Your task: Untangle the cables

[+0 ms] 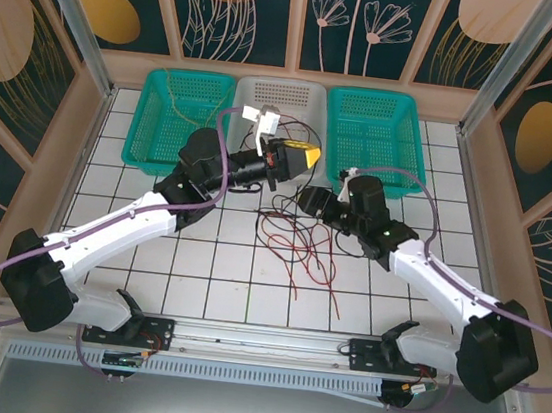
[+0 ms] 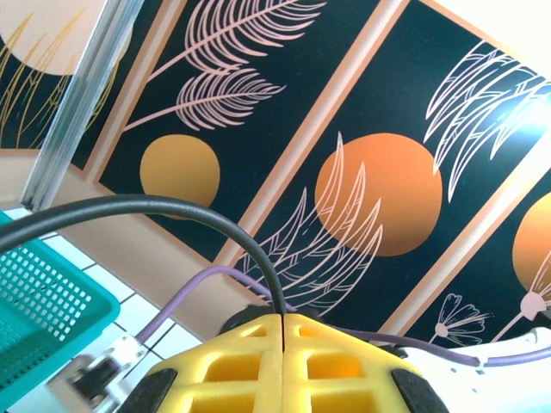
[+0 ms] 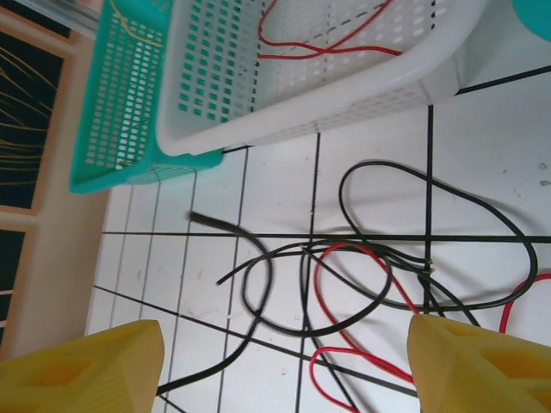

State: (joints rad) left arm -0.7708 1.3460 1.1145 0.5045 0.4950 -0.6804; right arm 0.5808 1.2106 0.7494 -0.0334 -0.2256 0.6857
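Two robot arms reach over a white tiled table (image 1: 198, 268), with three baskets in a row at its far edge: two teal and one white.

The left teal basket (image 1: 144, 115) holds one thin yellow cable (image 3: 138, 33).

The left gripper (image 2: 282, 344) is raised and tipped towards the patterned wall. Its two yellow fingers (image 2: 232, 361) are clenched together. One black cable (image 2: 172, 206) comes out of the seam between them and arcs up and away to their left.

The white basket (image 1: 283, 86), in the middle, holds one red cable (image 3: 344, 52).

The loose cables (image 1: 297, 237) lie in a tangle on the tiles, just beyond the tips of the right gripper (image 3: 284, 370). Its two yellow fingers (image 3: 86, 366) stand wide apart, released, grasping nothing. Red and black loops cross one another ahead of the gap between the fingers. The number of strands cannot be counted. One black strand runs close beside the left-hand finger; whether they touch cannot be told. A red loop curls just beside the right-hand finger.

The right teal basket (image 1: 376, 128) stands beyond and to the right of these fingers.
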